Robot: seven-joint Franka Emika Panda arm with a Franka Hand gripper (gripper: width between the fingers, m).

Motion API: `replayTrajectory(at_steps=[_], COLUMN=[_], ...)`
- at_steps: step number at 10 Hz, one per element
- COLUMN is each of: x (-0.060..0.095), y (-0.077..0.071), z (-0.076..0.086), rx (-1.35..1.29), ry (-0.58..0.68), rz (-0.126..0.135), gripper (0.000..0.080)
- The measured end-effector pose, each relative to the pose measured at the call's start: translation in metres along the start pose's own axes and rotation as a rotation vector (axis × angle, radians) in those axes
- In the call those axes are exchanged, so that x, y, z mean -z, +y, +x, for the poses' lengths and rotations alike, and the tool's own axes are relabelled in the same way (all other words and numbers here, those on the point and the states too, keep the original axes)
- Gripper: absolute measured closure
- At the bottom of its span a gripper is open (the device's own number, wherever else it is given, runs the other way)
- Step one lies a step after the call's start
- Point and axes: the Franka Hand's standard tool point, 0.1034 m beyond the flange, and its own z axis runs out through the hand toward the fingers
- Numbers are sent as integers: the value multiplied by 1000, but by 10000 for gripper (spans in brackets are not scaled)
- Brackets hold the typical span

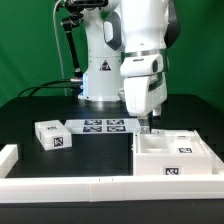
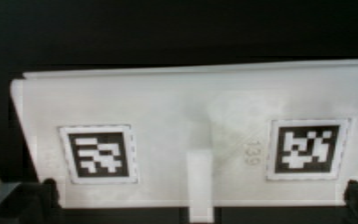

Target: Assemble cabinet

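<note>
The cabinet box (image 1: 176, 157), large and white with a tag on its front, lies at the exterior view's right. My gripper (image 1: 147, 127) hangs over the box's back left corner. In the wrist view the box (image 2: 194, 105) fills the frame, showing two tags and a raised white rib between them. My gripper (image 2: 194, 205) is open and holds nothing, its dark fingers (image 2: 16, 200) far apart at the frame's edges, beside the box's edge. A small white drawer block (image 1: 52, 135) with tags lies apart at the exterior view's left.
The marker board (image 1: 103, 126) lies flat in front of the robot base. A long white border rail (image 1: 70, 188) runs along the table's front, with a short raised end (image 1: 8, 155) at the exterior view's left.
</note>
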Motion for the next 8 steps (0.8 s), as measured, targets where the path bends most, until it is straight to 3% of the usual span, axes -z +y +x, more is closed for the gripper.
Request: replayTrajectory(at_steps=[6, 8], x=[-18, -18], y=[-12, -11], z=[-4, -3], rx=[-5, -5], ry=[-3, -2], rz=[33, 32], gripper=[3, 252])
